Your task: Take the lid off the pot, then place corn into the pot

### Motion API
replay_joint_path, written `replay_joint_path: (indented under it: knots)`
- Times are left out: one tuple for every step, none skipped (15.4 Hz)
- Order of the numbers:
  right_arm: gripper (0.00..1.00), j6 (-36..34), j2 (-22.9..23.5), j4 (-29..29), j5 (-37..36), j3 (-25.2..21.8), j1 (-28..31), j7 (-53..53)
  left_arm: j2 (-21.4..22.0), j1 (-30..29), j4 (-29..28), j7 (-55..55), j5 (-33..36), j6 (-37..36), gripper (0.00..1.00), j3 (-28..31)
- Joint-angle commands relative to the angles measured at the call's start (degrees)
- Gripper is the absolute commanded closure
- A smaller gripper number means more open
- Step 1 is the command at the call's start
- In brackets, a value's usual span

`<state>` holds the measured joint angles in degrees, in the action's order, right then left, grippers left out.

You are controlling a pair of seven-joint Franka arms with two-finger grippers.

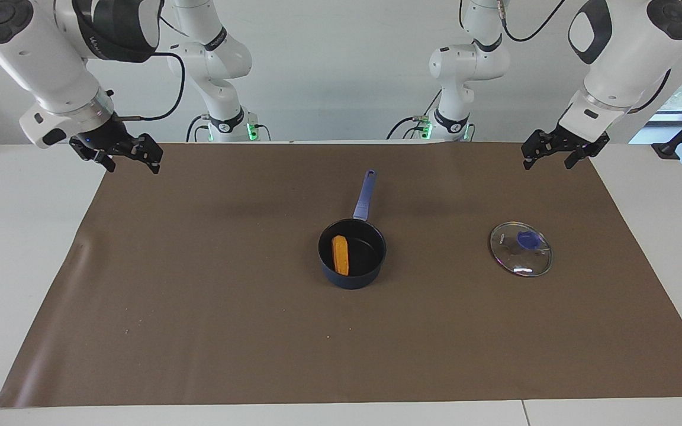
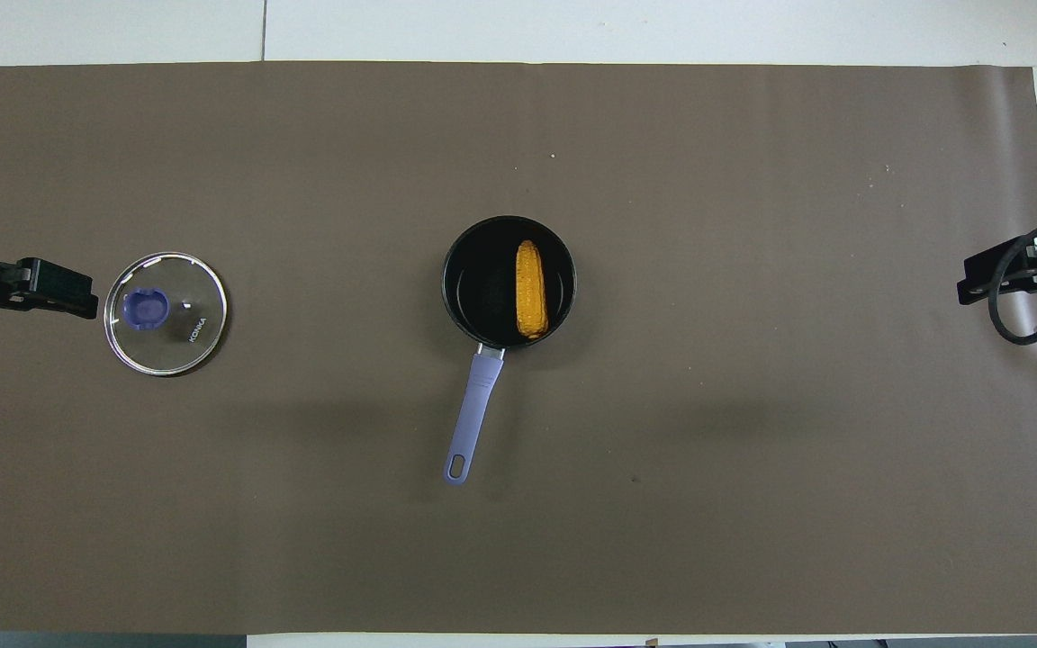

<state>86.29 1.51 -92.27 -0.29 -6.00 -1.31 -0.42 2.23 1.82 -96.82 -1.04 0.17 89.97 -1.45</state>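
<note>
Your corn (image 1: 340,255) lies inside the pot (image 1: 352,278) mid-mat, pot handle pointing toward the robots. Lid (image 1: 521,249) sits flat on the brown mat (image 1: 199,296), well apart from the pot, toward the left arm's end. Left gripper (image 1: 548,155) and right gripper (image 1: 129,158) both hang spread, nothing held, over the mat's two short ends.

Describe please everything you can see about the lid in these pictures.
The lid is a round disc of clear glass with a metal rim and a blue knob at its centre; small lettering shows on the glass. It lies flat on the brown mat, knob up, off the pot and apart from it, toward the left arm's end of the table. Nothing touches it except the mat. The left end effector hangs in the air, not holding it.
</note>
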Motion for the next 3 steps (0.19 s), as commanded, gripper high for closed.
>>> replay_joint_path:
  knots:
    - [0.00, 0.81, -0.89, -0.36, 0.20, 0.82, 0.79, -1.25, 0.05, -1.20, 0.14, 0.16, 1.06, -0.41, 0.00, -0.75]
    - [0.00, 1.24, -0.89, -0.36, 0.11, 0.82, 0.70, -1.33, 0.05, -1.38, -0.12, -0.01, 1.06, -0.41, 0.00, -0.66]
    - [0.00, 1.34, -0.81, -0.36, 0.11, 0.82, 0.79, -1.34, 0.40, -1.47, -0.39, 0.07, 1.06, -0.49, 0.00, -0.57]
